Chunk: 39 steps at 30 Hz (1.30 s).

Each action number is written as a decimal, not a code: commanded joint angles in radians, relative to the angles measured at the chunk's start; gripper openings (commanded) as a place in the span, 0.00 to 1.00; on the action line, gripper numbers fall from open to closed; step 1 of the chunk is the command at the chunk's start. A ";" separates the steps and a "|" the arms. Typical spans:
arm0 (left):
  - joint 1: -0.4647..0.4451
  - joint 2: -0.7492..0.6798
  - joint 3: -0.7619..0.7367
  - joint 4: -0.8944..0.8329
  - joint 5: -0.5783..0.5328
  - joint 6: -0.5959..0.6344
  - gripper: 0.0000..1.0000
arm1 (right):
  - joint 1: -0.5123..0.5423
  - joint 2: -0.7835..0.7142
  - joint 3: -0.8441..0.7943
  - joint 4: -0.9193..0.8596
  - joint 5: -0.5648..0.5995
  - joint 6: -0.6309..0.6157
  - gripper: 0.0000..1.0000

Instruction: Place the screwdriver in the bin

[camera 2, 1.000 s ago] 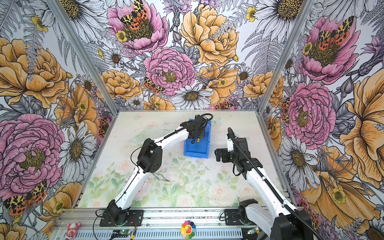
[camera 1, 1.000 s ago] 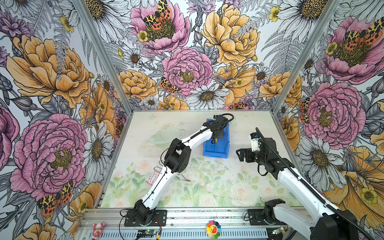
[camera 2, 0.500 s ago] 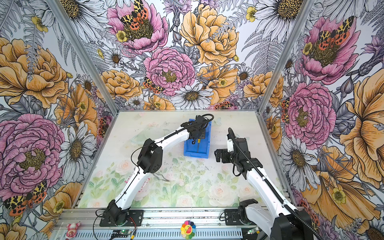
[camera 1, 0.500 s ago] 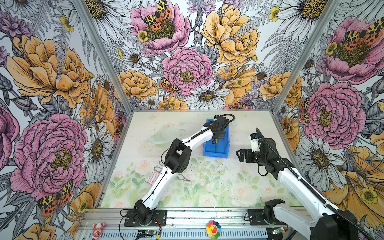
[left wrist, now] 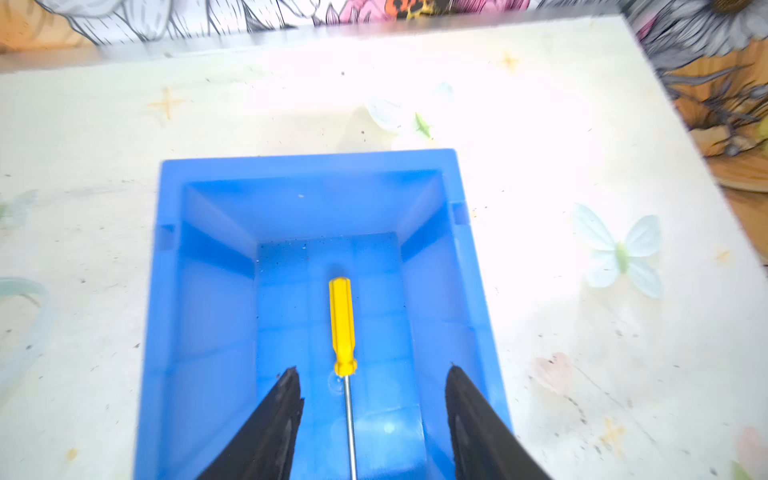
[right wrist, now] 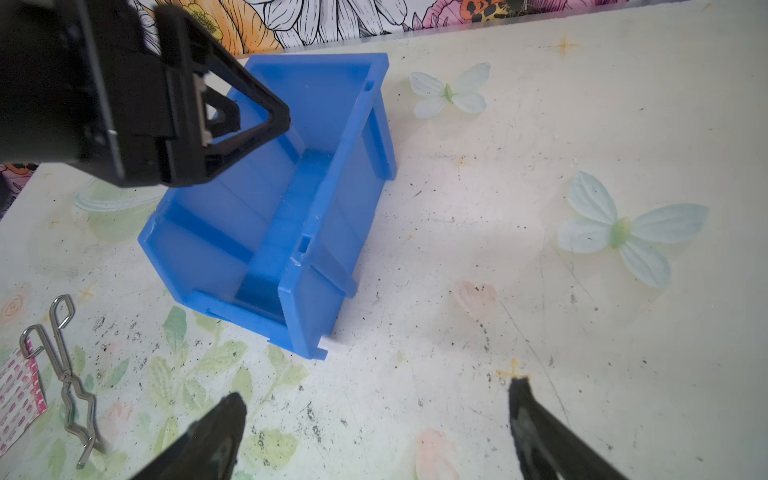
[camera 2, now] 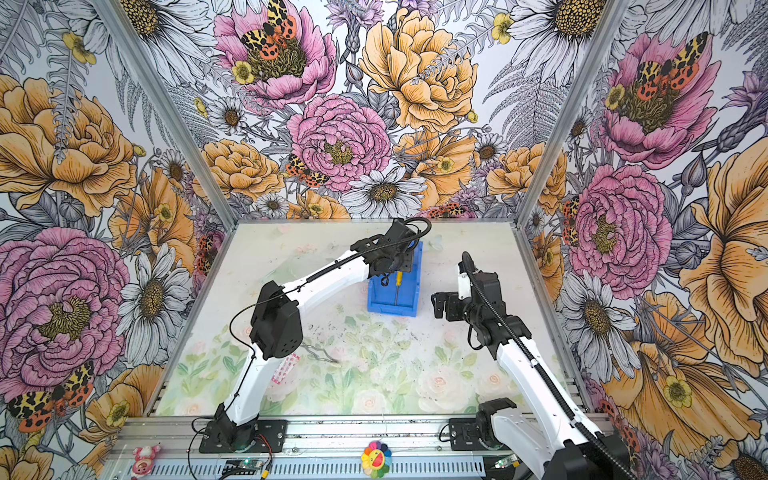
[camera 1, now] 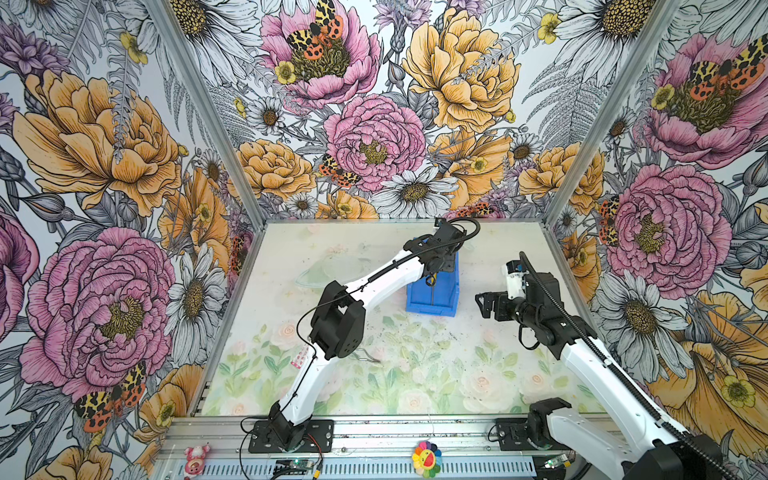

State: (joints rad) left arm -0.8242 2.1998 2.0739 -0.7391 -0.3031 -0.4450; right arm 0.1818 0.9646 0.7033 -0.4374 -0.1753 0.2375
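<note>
Since the earlier frames, the left gripper (left wrist: 372, 370) has parted its jaws above the bin (left wrist: 307, 160), and the screwdriver (left wrist: 343, 328) now shows as a yellow streak inside it in a top view (camera 2: 398, 282).

Status of the tool: the left gripper's jaws stand about half open. Neither finger touches the screwdriver, and nothing is held.

Location of the part: the screwdriver is inside the bin, between the two long walls and roughly parallel to them. It appears to lie on the floor. The yellow handle points toward the far wall and the thin shaft runs back under the gripper. No part of it crosses the rim.

Status of the second arm: the right gripper (right wrist: 377, 390) hangs over bare table (right wrist: 540, 291) beside the bin, jaws wide and empty.

Progress: judged from this layout, the placement itself is complete. What remains is to lift the left gripper clear of the bin walls without disturbing the bin. The wire tongs (right wrist: 66, 374) and the pink-patterned sheet (right wrist: 16, 390) lie well apart from the bin and need no handling.
</note>
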 commanded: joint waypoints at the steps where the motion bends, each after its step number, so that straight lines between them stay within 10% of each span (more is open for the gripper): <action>1: -0.010 -0.098 -0.101 0.020 -0.062 0.002 0.60 | -0.004 -0.016 0.022 -0.003 0.026 -0.017 0.99; 16: 0.067 -0.483 -0.526 0.070 -0.077 0.030 0.64 | -0.005 -0.124 0.001 0.043 0.184 -0.003 0.99; 39: 0.614 -1.004 -1.147 0.433 0.167 0.263 0.99 | -0.005 -0.268 -0.175 0.199 0.577 0.210 0.99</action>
State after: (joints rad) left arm -0.2382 1.2446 0.9417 -0.4072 -0.1635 -0.2222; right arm 0.1818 0.7059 0.5339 -0.3141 0.3489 0.4549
